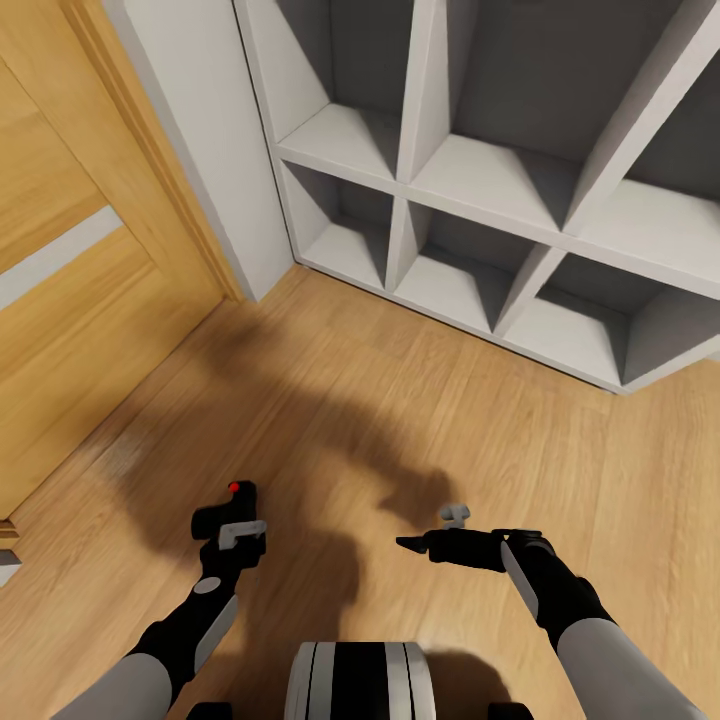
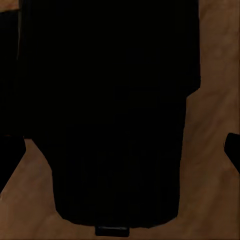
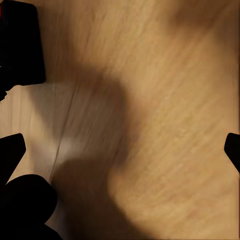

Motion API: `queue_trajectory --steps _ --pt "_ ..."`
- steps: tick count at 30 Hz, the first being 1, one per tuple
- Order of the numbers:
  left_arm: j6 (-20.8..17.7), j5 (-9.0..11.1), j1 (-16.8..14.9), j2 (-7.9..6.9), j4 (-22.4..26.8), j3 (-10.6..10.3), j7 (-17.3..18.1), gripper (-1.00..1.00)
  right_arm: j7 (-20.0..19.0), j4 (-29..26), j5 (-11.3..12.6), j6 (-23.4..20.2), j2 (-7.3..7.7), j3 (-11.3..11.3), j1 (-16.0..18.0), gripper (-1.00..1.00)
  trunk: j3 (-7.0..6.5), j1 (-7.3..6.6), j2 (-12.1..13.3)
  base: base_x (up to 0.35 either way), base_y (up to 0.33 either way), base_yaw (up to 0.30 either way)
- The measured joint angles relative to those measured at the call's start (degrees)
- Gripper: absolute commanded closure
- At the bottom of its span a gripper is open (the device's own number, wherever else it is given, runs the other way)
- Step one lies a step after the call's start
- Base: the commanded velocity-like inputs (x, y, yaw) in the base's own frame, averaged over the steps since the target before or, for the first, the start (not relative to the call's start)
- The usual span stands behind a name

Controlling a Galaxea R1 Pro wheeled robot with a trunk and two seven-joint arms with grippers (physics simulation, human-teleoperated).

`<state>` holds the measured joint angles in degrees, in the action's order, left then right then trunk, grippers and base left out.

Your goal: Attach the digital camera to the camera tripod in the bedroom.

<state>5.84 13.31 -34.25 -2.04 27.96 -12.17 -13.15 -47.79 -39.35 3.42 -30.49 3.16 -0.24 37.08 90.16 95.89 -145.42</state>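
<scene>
Digital camera (image 1: 228, 505), carried clamped in left gripper (image 1: 232, 522) for transit; right gripper (image 1: 420, 543) empty, spread, at 5 o'clock.

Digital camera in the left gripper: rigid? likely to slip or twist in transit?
The digital camera looks like a rigid, chunky block, so it probably won't flex. It stands above the left gripper, so it may twist if jolted. Its black body looks smooth, perhaps slippery; weight can't be judged.

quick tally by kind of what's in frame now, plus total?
digital camera: 1, held in the left pincer
pincers: 2, counting the right pincer, holding nothing
cubby shelf unit: 1
wooden door: 1
Total: 5
</scene>
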Motion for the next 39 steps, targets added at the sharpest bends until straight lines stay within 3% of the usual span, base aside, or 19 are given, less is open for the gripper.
queue_trajectory --steps 23,24,39 --pt "0.03 0.00 0.00 -0.02 -0.06 0.00 -0.08 -1.00 0.00 0.00 0.00 -0.01 0.02 0.00 0.00 -1.00 0.00 0.02 0.00 0.011 0.000 0.000" --pt "0.03 0.00 0.00 -0.04 -0.06 0.00 -0.09 1.00 0.01 0.00 0.00 -0.02 0.02 0.00 0.00 -1.00 0.00 0.02 0.00 0.000 0.000 0.000" --pt "0.03 0.21 0.00 0.06 -0.04 0.06 -0.07 1.00 0.01 0.00 0.00 -0.04 0.01 0.00 0.00 -1.00 0.00 0.02 0.00 0.000 0.000 0.000"
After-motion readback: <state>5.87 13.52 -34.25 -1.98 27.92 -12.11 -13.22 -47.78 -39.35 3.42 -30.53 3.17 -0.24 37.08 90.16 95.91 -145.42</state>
